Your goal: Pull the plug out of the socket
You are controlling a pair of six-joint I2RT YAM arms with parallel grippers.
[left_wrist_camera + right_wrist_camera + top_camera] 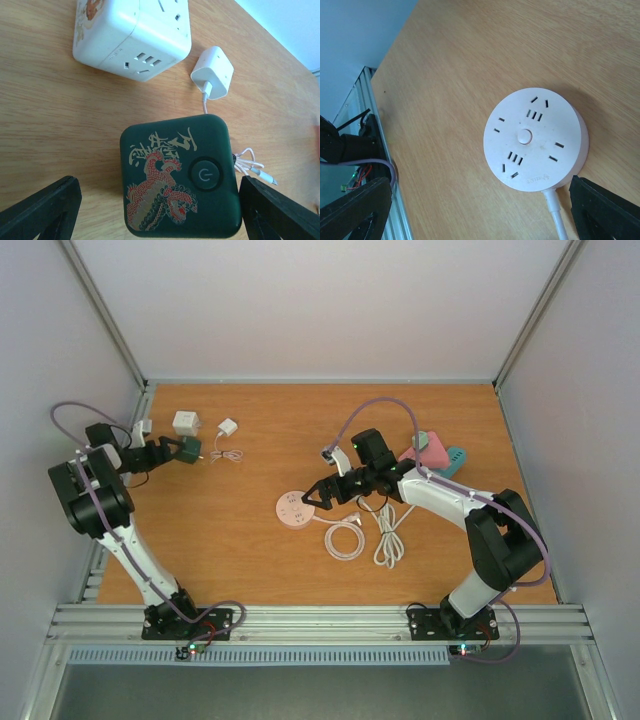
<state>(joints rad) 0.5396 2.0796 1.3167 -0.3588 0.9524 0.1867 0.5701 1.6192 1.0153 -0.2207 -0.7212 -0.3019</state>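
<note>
A dark green cube socket (pixel 175 182) with a dragon print and a power button sits on the wooden table. My left gripper (pixel 159 200) is open, its fingers standing on either side of the cube without gripping it; the overhead view shows this gripper (pixel 185 450) at the far left. A white plug (pixel 213 73) lies free on the table just beyond the cube, its thin cable (pixel 250 162) trailing past the cube's side. My right gripper (pixel 480 200) stands open over a round pale socket (pixel 535 145), which has nothing plugged into it.
A white cube socket (pixel 132 35) stands behind the green one. Coiled white cables (pixel 345 538) lie by the round socket (pixel 293 509). Pink (pixel 418 454) and teal (pixel 455 458) items sit at the back right. Walls enclose the table.
</note>
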